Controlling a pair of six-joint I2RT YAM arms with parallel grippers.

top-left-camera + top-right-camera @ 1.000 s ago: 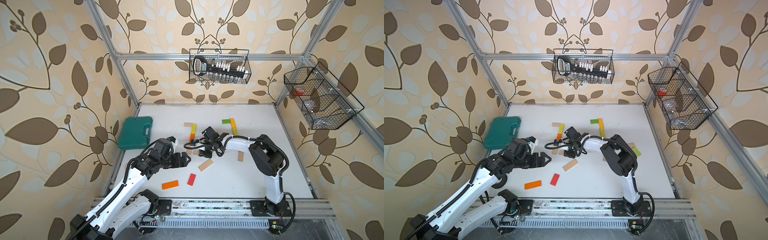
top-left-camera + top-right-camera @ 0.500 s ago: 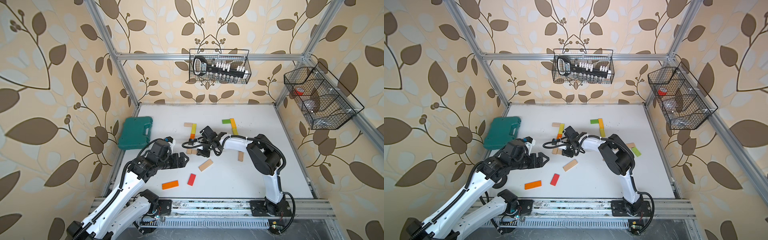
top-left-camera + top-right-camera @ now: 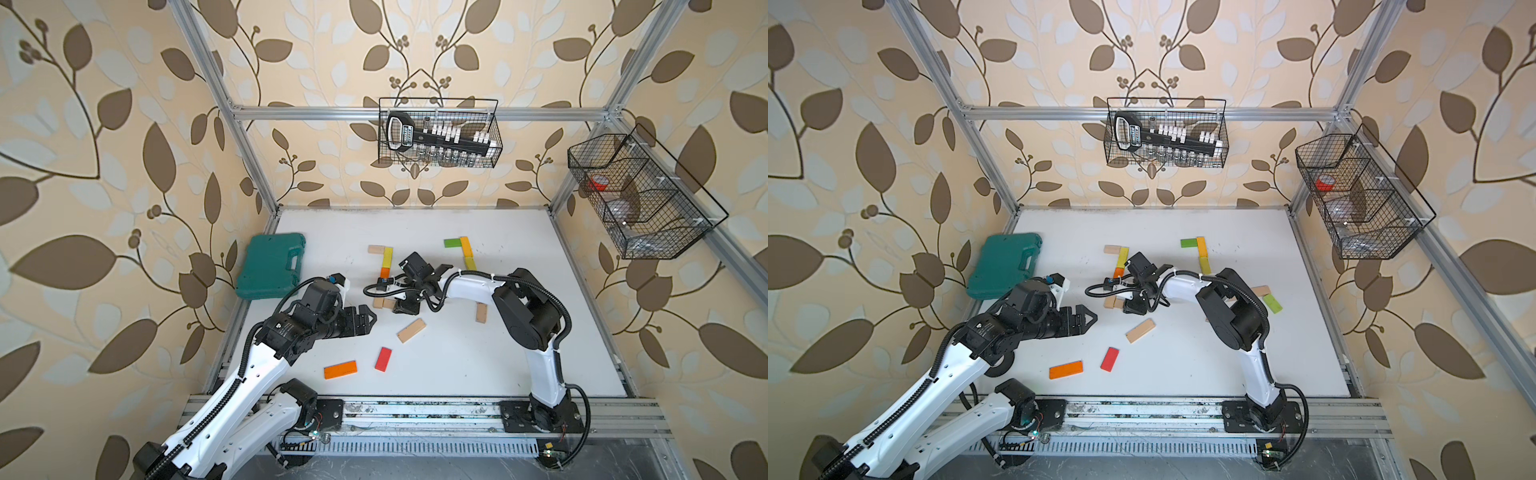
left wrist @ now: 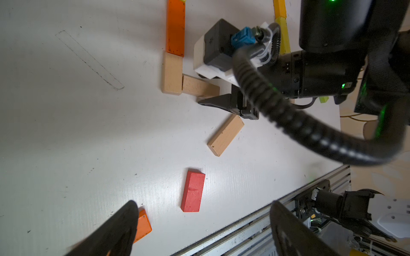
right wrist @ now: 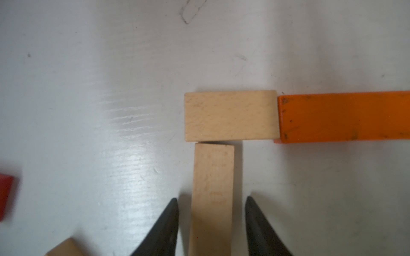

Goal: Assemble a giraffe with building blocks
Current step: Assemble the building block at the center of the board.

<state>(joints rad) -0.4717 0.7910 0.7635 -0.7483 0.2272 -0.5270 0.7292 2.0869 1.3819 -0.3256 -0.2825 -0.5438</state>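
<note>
Your right gripper [image 5: 211, 198] straddles a beige plank [image 5: 213, 172], jaws parted and clear of both its sides, likely because it already sits butted square against the second beige plank [image 5: 230, 116] that ends the orange plank [image 5: 341, 117]; your left gripper [image 4: 204, 202] hovers spread wide and empty above the red plank [image 4: 192, 191]

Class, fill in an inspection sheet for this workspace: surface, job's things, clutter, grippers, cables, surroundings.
Surface: white table, scuffed.
Job's things: beige plank lies end-on to crosswise plank, which abuts orange plank; red plank and loose plank lie apart.
Clutter: green case at the table's edge.
Grippers: left gripper open, empty; right gripper open, straddling the beige plank.
Cables: black cable loops off the right wrist.
Surroundings: back basket and side basket on leaf-patterned walls.
</note>
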